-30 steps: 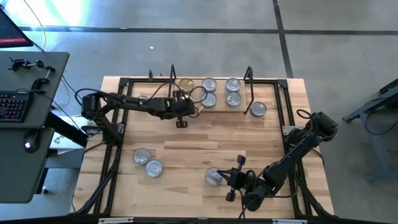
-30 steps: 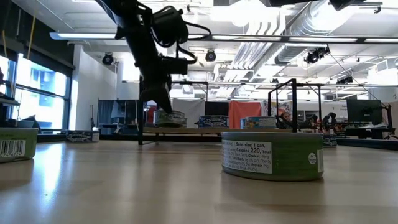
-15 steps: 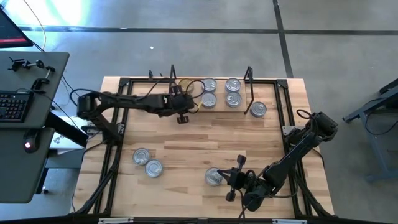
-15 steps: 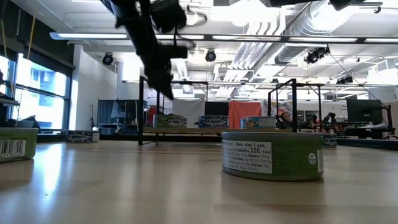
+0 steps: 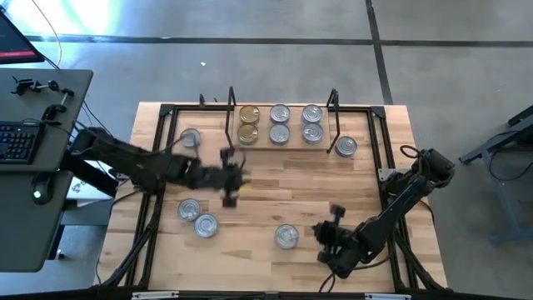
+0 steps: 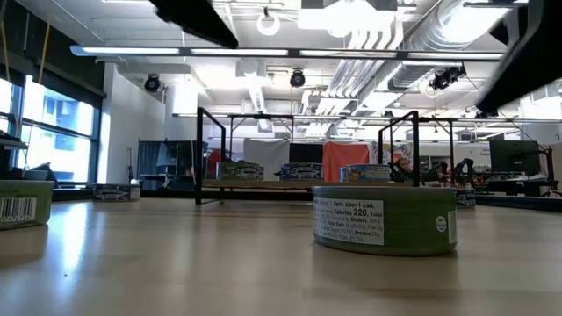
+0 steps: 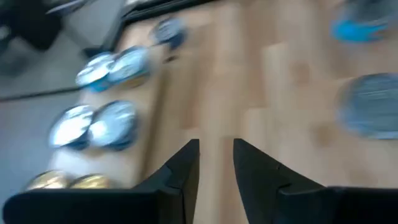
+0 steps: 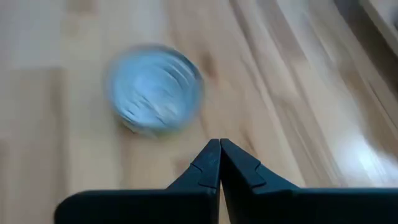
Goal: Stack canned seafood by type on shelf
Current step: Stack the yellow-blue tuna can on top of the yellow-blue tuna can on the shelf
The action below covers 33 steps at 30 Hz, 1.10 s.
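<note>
The shelf [image 5: 281, 142] stands at the table's far side. On its board sit two gold-lidded tins [image 5: 247, 122] at the left and several silver-lidded tins [image 5: 296, 123] to their right. One silver tin [image 5: 346, 147] stands just right of the shelf, another [image 5: 190, 138] just left of it. Two silver tins [image 5: 196, 216] rest near the left edge. A green-labelled tin [image 5: 286, 237] [image 6: 384, 219] stands near the middle front. My left gripper [image 5: 229, 182] [image 7: 216, 149] hovers over bare wood mid-table, open by a narrow gap. My right gripper [image 5: 333, 218] [image 8: 219, 144] is shut, to the right of the green-labelled tin [image 8: 155, 87].
A black tube frame [image 5: 154, 192] runs around the table's edges. A desk with a keyboard [image 5: 18, 142] stands beyond the left side. Bare wood [image 5: 300, 183] lies between the shelf and the front tins.
My left gripper has risen from the shelf's left end, by the gold tins, and swung back toward the table's near left, now over the middle. Both gold tins stand uncovered on the shelf. My right gripper has drawn back to the right, away from the green-labelled tin.
</note>
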Motion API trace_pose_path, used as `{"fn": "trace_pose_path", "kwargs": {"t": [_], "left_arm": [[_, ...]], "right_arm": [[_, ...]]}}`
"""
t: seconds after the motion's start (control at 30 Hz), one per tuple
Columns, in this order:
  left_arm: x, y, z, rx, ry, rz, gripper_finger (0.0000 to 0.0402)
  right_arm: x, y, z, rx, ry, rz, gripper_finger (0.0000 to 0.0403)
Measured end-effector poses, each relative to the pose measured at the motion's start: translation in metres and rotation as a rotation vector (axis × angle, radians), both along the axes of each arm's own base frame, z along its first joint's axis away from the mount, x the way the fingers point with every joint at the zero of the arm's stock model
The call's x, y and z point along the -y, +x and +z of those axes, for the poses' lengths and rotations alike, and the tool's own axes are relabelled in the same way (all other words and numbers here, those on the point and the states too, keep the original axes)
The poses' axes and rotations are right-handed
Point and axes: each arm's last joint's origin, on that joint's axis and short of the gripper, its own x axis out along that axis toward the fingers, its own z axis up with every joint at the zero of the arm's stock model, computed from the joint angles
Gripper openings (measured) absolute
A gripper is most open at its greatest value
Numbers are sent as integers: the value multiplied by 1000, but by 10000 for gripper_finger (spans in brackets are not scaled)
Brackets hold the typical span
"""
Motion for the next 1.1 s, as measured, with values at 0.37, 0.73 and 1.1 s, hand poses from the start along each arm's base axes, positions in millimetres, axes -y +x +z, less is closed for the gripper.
{"fn": "trace_pose_path", "kwargs": {"t": [0.37, 0.73, 1.1], "left_arm": [[69, -20, -81, 353, -147, -153, 70], [71, -17, -100, 343, -132, -160, 69], [70, -17, -100, 339, -118, -167, 69]], "right_arm": [[13, -19, 35, -35, 212, -63, 113], [-33, -16, 19, -188, 707, -36, 135], [-9, -21, -25, -391, 423, -380, 79]]}}
